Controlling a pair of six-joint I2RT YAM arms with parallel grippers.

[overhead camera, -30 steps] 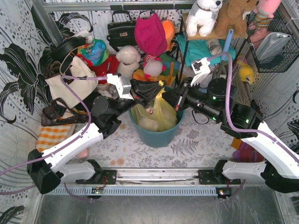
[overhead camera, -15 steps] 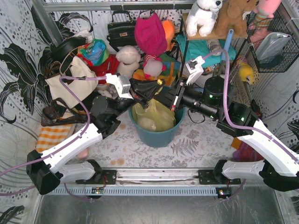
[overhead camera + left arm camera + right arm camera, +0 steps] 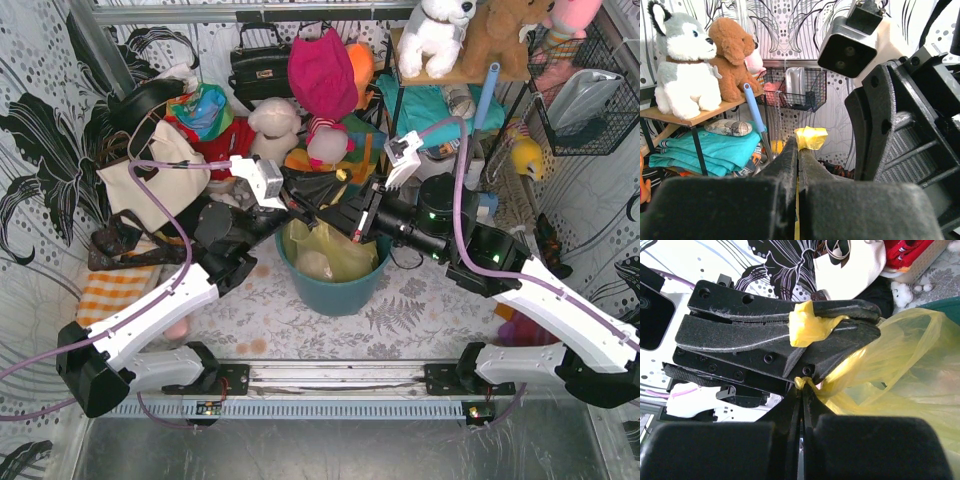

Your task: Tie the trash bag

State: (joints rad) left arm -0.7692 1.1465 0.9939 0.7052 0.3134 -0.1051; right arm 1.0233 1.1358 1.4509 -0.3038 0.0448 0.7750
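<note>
Left pincer [image 3: 797, 150] is clamped tight on one floppy top end of the trash bag [image 3: 338, 252], with a little yellow tuft poking out just past the tips. Right pincer [image 3: 802, 390] is pinched closed too, on a twisted bit of the same yellow plastic. It's right under the left one's jaws, so the two are pretty much nose to nose.

Below both of them the rest of the bag sags down into the round teal bin [image 3: 335, 295], and pale crumpled paper [image 3: 312, 265] shows through the plastic.

From the left wrist, the right pincer's chunky black body crowds the whole right side. Past the left tips there's a wooden shelf [image 3: 670, 117] with a husky plush [image 3: 682, 65] and a brown plush dog [image 3: 732, 55] sitting on it. Folded teal cloth [image 3: 705, 145] lies underneath, and a wire basket [image 3: 812, 95] hangs on the patterned wall further back. Off to the left of the left pincer is a cream tote bag [image 3: 160, 175].
</note>
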